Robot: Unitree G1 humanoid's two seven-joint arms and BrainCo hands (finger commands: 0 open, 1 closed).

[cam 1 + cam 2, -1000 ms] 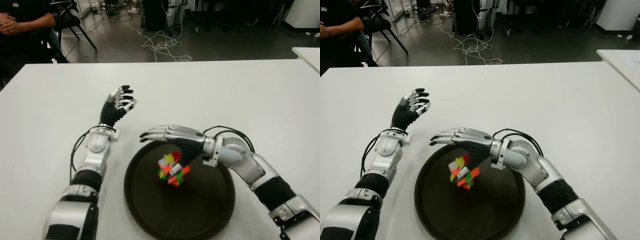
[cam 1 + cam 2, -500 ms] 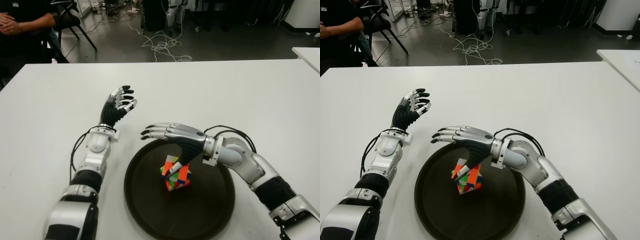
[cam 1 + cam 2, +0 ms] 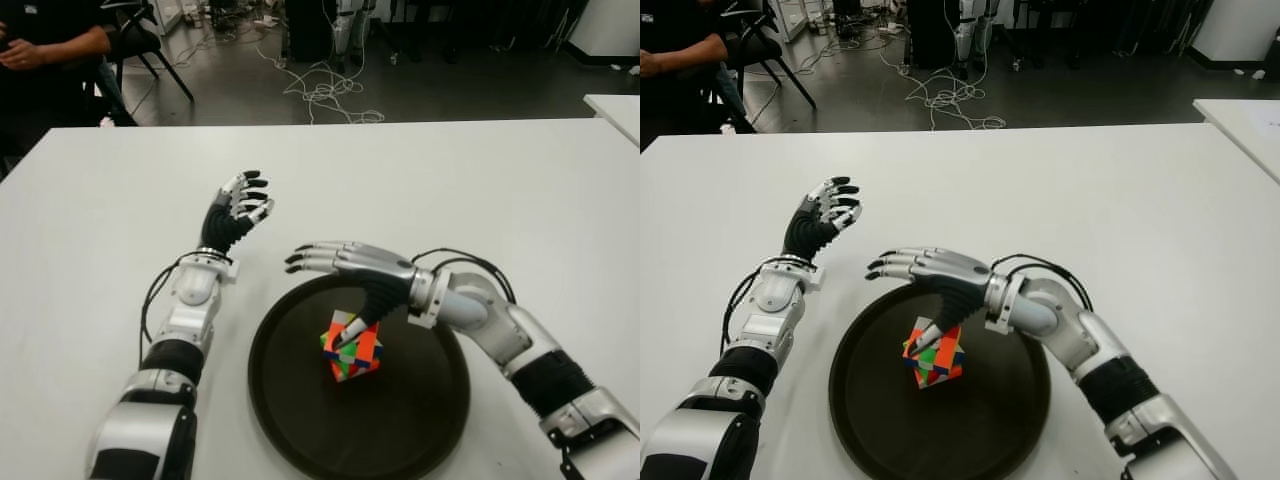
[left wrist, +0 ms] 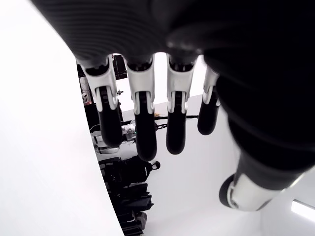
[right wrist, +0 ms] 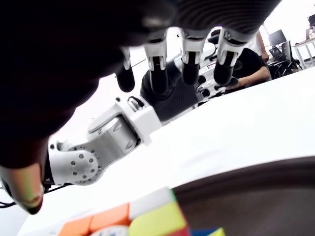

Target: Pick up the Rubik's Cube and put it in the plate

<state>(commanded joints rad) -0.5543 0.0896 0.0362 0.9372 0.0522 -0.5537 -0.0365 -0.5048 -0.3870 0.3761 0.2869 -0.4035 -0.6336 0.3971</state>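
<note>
The cube (image 3: 351, 348) is sitting in the plate (image 3: 420, 410); the right hand (image 3: 345, 275) is hovering over it, fingers spread; the left hand (image 3: 238, 208) is idling open beside the plate's left.

White table (image 3: 480, 180); dark round plate (image 3: 420, 420) on near edge, btwn robot's arms.

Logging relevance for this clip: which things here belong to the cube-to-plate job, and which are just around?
Job:
Rubik's Cube, sitting in the plate
dark round plate
right hand, open above the cube

Just around:
left hand, open, left of the plate
white table
floor cables
seated person
</note>
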